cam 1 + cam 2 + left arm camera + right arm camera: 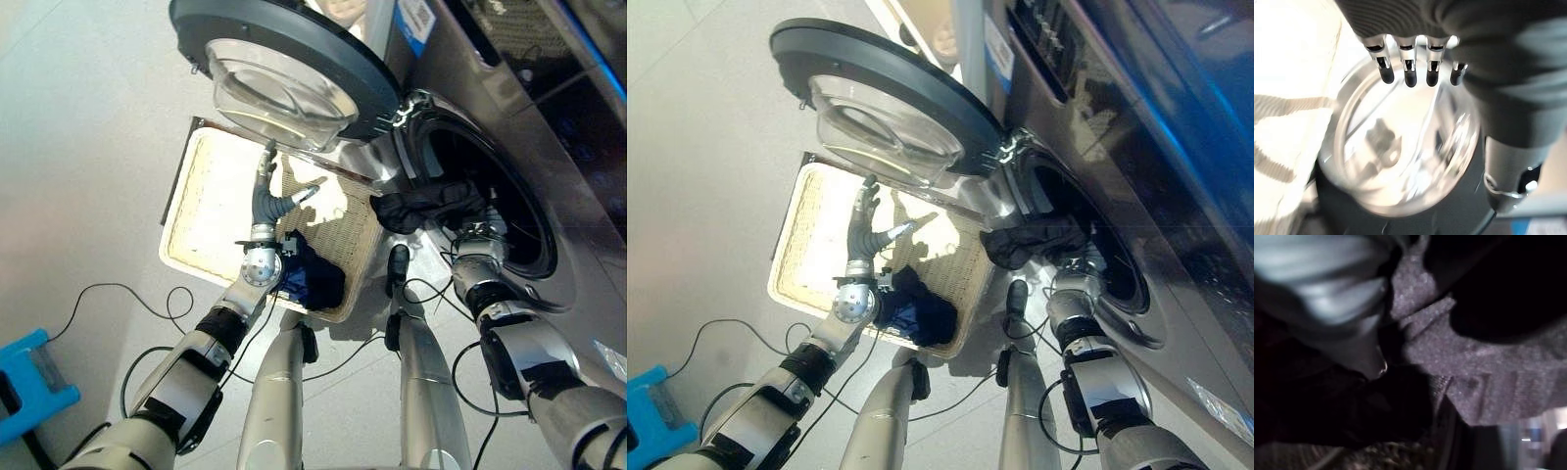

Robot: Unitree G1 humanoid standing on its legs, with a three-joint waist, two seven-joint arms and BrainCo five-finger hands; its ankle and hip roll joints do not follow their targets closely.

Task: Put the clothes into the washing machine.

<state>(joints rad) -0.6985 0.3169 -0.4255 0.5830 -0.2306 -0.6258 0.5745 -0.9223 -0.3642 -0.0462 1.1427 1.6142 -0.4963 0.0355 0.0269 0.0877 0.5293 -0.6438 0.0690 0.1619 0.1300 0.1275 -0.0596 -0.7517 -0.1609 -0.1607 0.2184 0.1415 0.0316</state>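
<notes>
No legible text, numbers or signs. A blue-and-white label (416, 20) sits on the washing machine (549, 127) front panel, just above the hinge side of the open door (284, 59); its print is too small to read. A second pale sticker (1225, 411) shows low on the same machine's front, below the drum opening, with its marks unreadable. Control panel area (1058, 39) near the machine's top edge carries dark markings, none decipherable.
</notes>
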